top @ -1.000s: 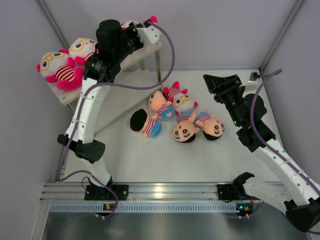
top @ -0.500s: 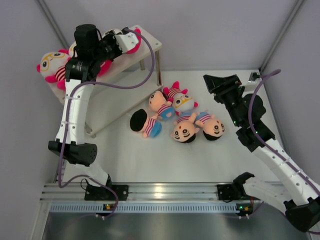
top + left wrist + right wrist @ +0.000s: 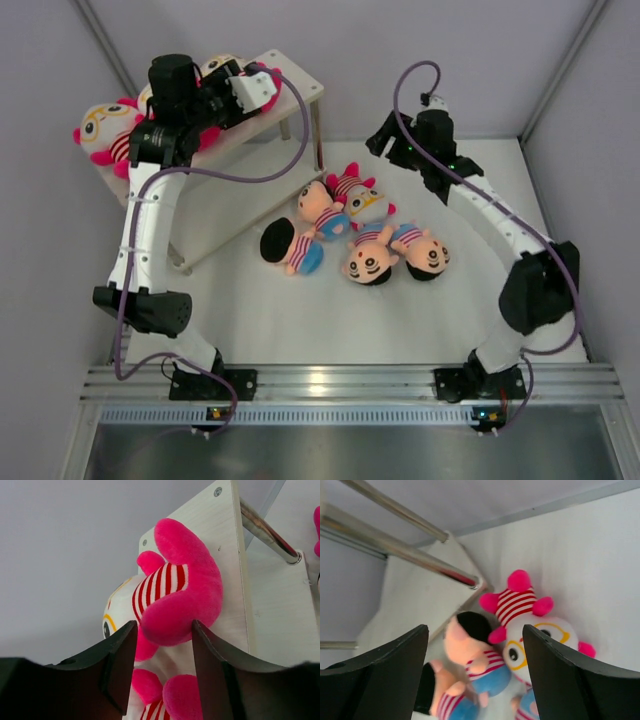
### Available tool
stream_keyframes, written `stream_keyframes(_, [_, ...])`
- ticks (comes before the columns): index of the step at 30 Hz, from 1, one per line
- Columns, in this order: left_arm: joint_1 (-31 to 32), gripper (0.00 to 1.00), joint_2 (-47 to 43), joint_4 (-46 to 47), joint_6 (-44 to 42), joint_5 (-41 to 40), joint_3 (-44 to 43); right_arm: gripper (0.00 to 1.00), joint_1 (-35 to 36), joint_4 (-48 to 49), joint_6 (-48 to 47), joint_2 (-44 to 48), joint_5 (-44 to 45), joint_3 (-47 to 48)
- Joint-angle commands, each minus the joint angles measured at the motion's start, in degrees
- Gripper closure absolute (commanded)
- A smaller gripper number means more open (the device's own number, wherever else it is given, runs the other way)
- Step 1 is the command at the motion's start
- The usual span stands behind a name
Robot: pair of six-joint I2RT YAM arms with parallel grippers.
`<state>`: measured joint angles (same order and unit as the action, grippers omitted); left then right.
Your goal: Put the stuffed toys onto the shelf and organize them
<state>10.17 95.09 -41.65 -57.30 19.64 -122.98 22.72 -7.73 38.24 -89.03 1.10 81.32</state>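
Note:
On the shelf's top board (image 3: 304, 87) lies a white-headed, pink-limbed stuffed toy (image 3: 175, 592) with red-white stripes. My left gripper (image 3: 164, 635) is open just in front of it, its pink foot at the fingertips, and the jaws do not press it. Two more white-headed toys (image 3: 108, 135) sit at the board's left end, partly hidden by the arm. Several toys lie heaped on the table (image 3: 350, 232). My right gripper (image 3: 475, 630) hangs open above that heap, over a black-haired doll (image 3: 480, 652) and a white-headed toy (image 3: 532, 637).
The shelf's lower board (image 3: 225, 205) runs diagonally under the top one, and its metal legs (image 3: 405, 560) show close by in the right wrist view. Grey walls close in the back and sides. The arms' base rail (image 3: 330, 385) lines the near edge.
The left gripper opened and let go of the pink toy on the top board. The right arm swung from the right side to the back of the heap, jaws wider.

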Motion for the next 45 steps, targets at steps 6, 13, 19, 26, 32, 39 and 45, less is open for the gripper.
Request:
stream_keyframes(6, [-0.4,0.28,-3.4,1.0,0.5,-1.2,0.6,0.14,-1.3,-13.7,-14.1,-24.0,-5.3,13.3])
stream_keyframes(13, [-0.3,0.4,-3.3,0.9,0.6,-1.7,1.9,0.13,-1.3,-14.0,-16.6,-33.6,-8.8,17.4])
stream_keyframes(19, [-0.3,0.31,-3.3,1.0,2.9,-0.9,1.2,0.22,-1.4,-13.3,-17.5,-34.4,-9.6,18.0])
stream_keyframes(26, [-0.2,0.23,-4.5,0.9,9.0,1.1,-0.8,0.68,-1.4,-15.5,-17.8,-34.5,-10.9,18.9])
stream_keyframes(32, [0.4,0.23,-6.4,-0.4,12.5,1.6,-1.7,1.0,-2.3,-9.6,-18.1,-25.0,-10.4,11.9])
stream_keyframes(39, [1.6,0.24,-8.8,-11.4,8.2,9.1,-3.2,1.0,-4.9,-9.1,-28.2,-9.2,-8.7,9.3])
stream_keyframes(45, [7.4,0.25,-11.8,-30.2,-13.5,11.5,3.8,1.0,-1.8,-9.6,-50.7,9.0,-20.5,-0.4])
